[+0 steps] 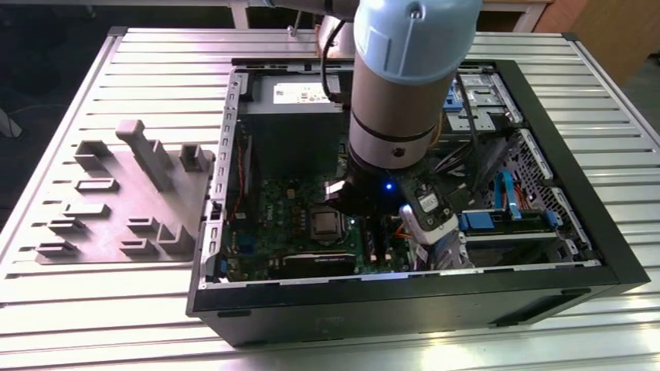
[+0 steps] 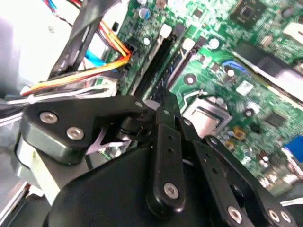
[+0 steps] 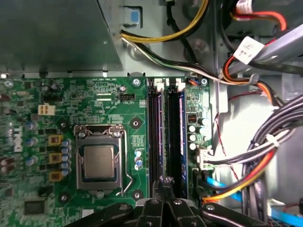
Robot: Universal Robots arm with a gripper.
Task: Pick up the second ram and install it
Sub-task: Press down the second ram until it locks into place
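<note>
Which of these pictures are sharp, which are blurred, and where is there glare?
The first wrist view is sharp on the motherboard and CPU. The second wrist view is soft, with the end effector linkage dark up close and white glare at one edge. The exterior view has bright glare on the slatted table.

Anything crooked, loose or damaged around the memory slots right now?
Nothing stands out. In the first wrist view two memory sticks sit straight and parallel in the slots beside the processor, with the gripper at their near end. The cables run off to the side of the green board.
</note>
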